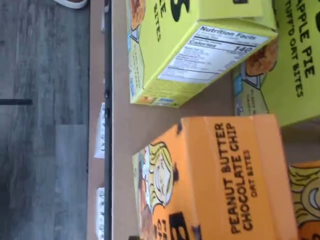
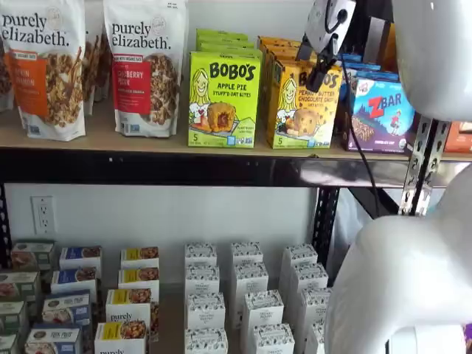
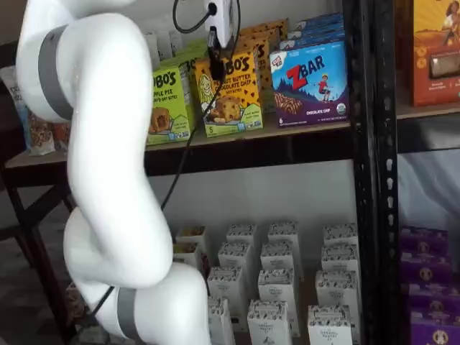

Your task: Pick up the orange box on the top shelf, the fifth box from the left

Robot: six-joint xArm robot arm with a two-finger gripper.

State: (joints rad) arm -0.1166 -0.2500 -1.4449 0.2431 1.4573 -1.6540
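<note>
Gripper (image 3: 215,54) hovers with fingers apparently apart in front of the orange box (image 2: 303,105) at the front of the top shelf (image 2: 96,136), between the lime-green Apple Pie box (image 2: 223,99) and ZBar box (image 2: 382,112), so a finger may clip a neighbour.

Gripper (image 2: 318,74) fingers — gap indiscernible

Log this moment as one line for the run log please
phase: approach | claw: over orange box, not touching, open | orange box: upright on top shelf, between apple pie box and ZBar box
</note>
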